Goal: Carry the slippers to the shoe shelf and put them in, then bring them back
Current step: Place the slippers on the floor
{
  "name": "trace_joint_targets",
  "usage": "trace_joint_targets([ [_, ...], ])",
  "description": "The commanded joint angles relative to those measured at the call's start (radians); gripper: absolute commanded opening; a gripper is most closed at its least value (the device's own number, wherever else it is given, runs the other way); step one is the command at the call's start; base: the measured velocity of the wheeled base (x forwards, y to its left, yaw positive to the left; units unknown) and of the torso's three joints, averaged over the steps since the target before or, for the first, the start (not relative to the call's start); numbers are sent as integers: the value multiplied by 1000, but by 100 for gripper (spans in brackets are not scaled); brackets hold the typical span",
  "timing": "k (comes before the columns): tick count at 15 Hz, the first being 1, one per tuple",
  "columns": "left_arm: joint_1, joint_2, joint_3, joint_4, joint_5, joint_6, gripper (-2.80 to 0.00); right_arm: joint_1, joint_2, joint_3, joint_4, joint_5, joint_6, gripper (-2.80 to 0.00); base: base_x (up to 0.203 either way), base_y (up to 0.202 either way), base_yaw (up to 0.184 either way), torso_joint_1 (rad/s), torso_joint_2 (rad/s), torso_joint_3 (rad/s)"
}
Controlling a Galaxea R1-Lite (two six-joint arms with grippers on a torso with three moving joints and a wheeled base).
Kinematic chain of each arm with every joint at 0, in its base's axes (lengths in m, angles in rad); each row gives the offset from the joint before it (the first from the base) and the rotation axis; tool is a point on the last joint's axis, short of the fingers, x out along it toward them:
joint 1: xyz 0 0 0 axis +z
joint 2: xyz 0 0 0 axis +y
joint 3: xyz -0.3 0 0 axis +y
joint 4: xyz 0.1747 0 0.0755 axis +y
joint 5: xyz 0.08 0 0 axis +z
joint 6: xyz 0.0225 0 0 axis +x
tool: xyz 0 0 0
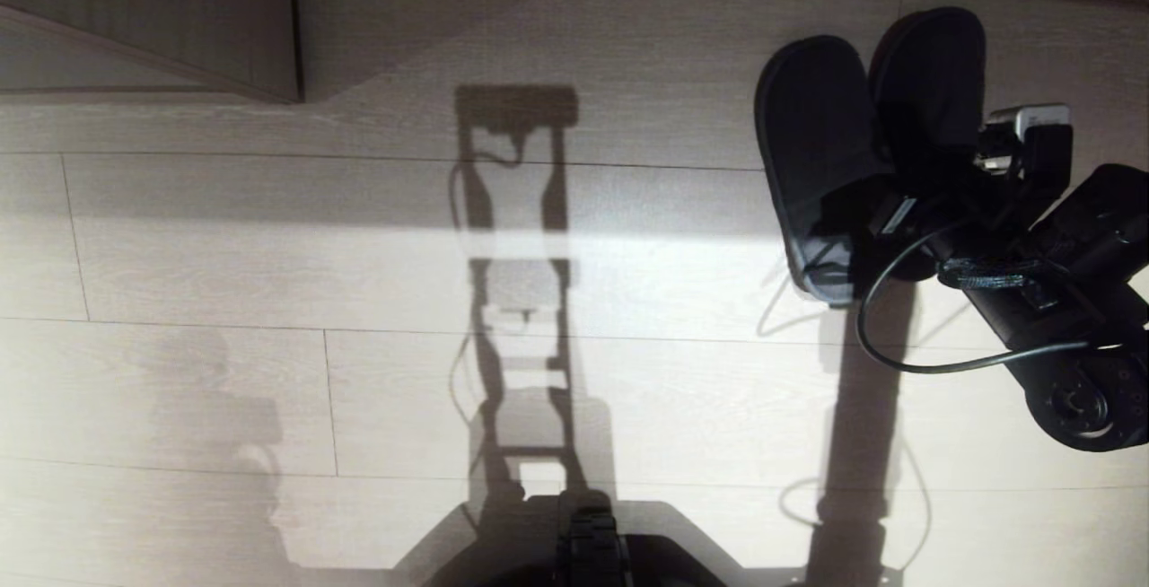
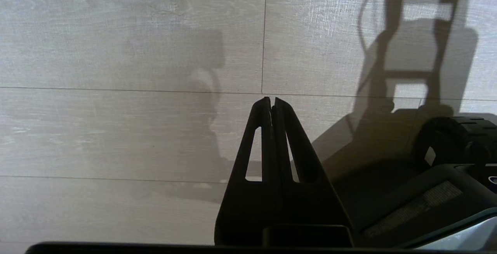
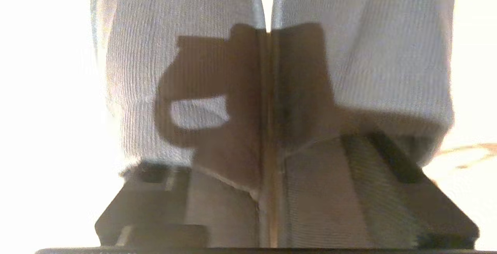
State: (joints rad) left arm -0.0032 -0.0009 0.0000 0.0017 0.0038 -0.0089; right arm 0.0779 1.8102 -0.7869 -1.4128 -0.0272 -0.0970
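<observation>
Head view, right gripper spread over slippers, floor

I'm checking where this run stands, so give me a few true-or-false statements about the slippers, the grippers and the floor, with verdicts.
1. The slippers lie side by side on the pale wood-look floor. True.
2. The slippers sit at the robot's left. False: in the head view they are on the right, beside the right arm.
3. The left gripper is shut and holds nothing. True.
4. The left gripper is over the slippers. False: its wrist view shows only bare floor under it.
5. The right gripper is at the open heel ends of the slippers, its fingers spread either side of where the two meet. True.
6. The slippers are inside a shelf. False: they rest on open floor.
</observation>
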Motion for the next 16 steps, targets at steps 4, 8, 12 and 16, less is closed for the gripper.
trace_joint_targets([
  [4,0,-1,2,0,1,0,-280,5,-51,93,21,1,-24,0,0,0,0,0,0,0],
  [8,0,-1,2,0,1,0,-280,5,-99,175,19,1,-28,0,0,0,0,0,0,0],
  [12,0,-1,2,0,1,0,-280,5,-192,272,12,9,-41,0,0,0,0,0,0,0],
  [16,0,-1,2,0,1,0,-280,5,-235,309,8,15,-50,-280,0,0,0,0,0,0],
])
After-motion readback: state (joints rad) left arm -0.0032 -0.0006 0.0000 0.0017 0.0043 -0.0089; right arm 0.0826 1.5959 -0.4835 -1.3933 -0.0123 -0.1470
